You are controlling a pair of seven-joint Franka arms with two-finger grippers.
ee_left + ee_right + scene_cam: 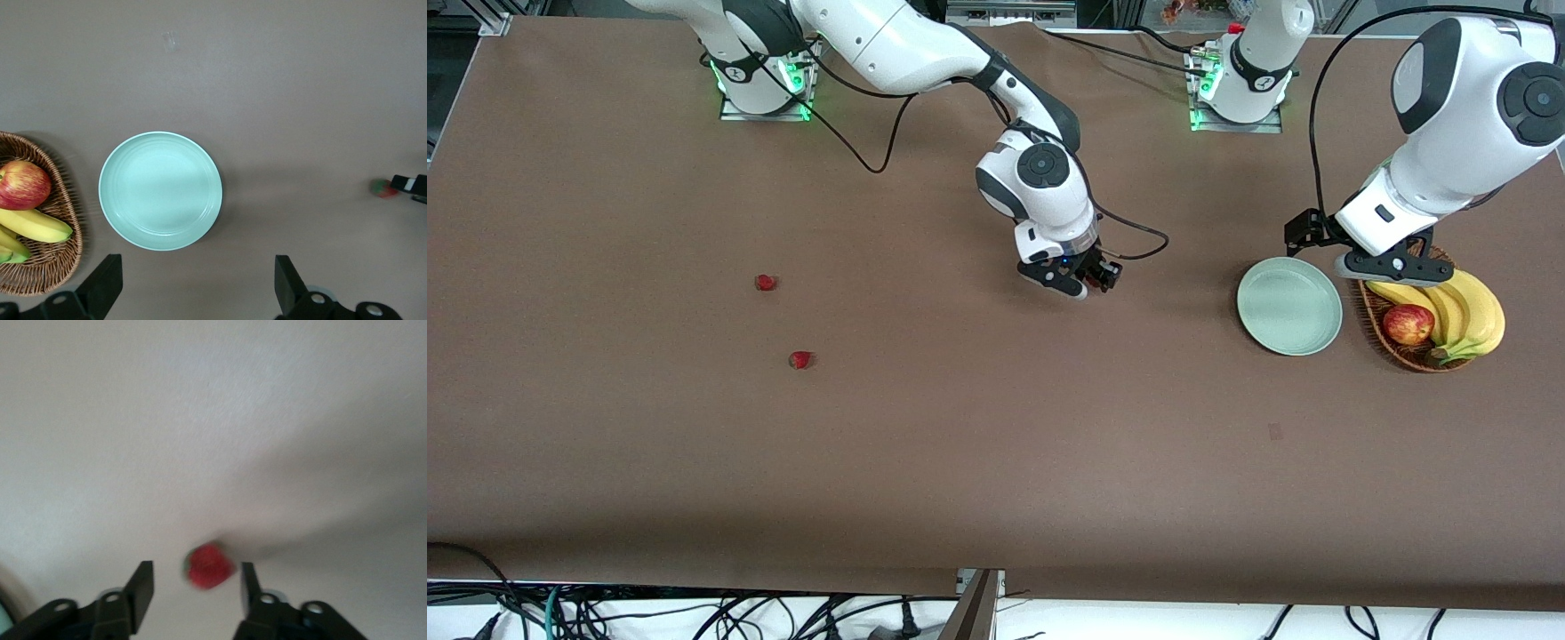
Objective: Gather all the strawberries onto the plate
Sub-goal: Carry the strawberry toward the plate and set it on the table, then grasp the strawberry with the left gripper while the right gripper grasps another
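Two strawberries (766, 283) (800, 360) lie on the brown table toward the right arm's end. A third strawberry (208, 565) (383, 189) shows between the fingers of my right gripper (196, 567) (1089, 283), which is open over the middle of the table, with a gap on each side of the berry. The pale green plate (1289, 306) (160, 190) sits empty toward the left arm's end. My left gripper (1392, 267) (198, 287) hangs open and holds nothing, over the table's strip between plate and basket.
A wicker basket (1409, 357) (63, 257) with bananas (1463, 311) and a red apple (1408, 324) stands right beside the plate. Cables trail from the arms' bases along the table's edge farthest from the front camera.
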